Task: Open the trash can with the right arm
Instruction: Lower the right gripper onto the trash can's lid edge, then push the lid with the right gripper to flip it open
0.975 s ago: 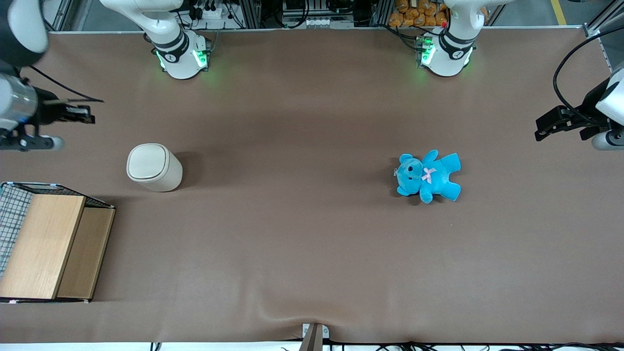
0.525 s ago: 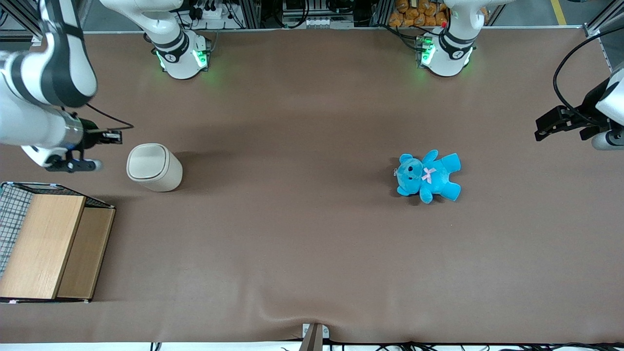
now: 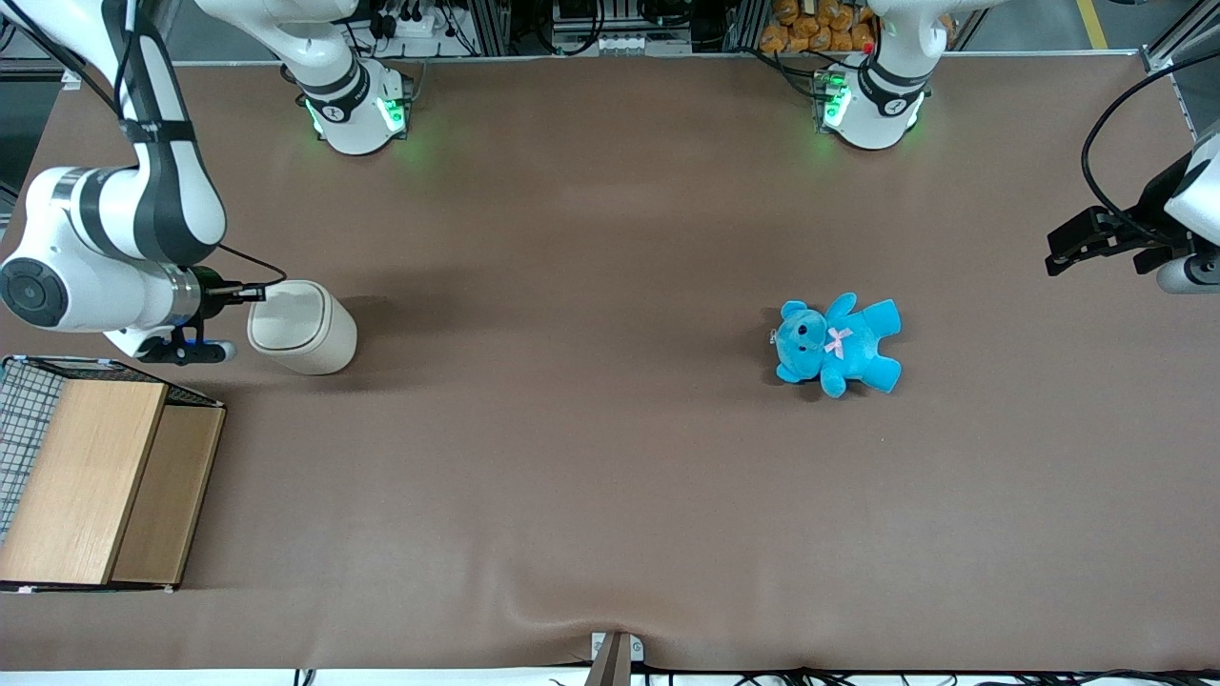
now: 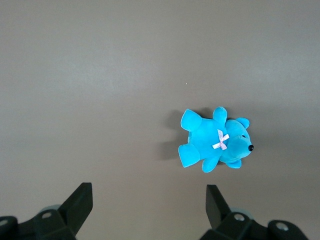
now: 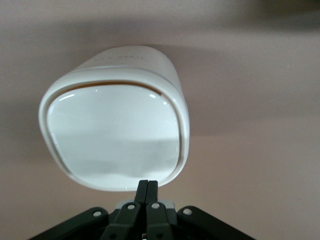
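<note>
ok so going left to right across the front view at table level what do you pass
wire basket with its wooden top → gripper, fingers shut, at the edge of the trash can's lid → trash can → blue teddy bear

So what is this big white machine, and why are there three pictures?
It is a white robot arm with black bands. Its slim black two-finger gripper sits at the rim of the small cream-white trash can, fingers pressed together and holding nothing. The can's flat lid is down.

The big picture looks down on the brown table. One small picture comes from a camera on that arm's wrist: you see the gripper at the can's lid. The other comes from a second, resting arm and shows a bright blue teddy bear, lying toward that arm's end of the table. A wire basket with a wooden top stands near the can.
</note>
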Robot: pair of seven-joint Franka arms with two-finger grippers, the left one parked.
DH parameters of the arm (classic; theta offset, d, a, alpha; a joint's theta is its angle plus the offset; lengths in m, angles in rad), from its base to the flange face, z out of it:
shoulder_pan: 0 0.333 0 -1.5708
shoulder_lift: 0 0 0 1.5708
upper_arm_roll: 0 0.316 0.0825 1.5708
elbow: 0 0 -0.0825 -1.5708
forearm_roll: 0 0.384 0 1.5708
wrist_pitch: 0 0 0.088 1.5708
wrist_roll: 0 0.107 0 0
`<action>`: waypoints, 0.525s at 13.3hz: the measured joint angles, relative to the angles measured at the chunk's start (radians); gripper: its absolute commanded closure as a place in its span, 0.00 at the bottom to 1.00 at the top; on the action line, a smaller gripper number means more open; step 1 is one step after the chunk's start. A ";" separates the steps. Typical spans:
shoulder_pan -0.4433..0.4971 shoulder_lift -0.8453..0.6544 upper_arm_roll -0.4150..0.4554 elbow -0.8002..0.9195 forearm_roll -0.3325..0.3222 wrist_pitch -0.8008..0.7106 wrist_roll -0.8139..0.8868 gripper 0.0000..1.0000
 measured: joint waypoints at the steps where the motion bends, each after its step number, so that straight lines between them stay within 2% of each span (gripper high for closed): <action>1: -0.002 0.012 -0.001 0.000 0.000 0.010 -0.001 1.00; 7: -0.003 0.055 -0.001 0.002 0.000 0.041 -0.005 1.00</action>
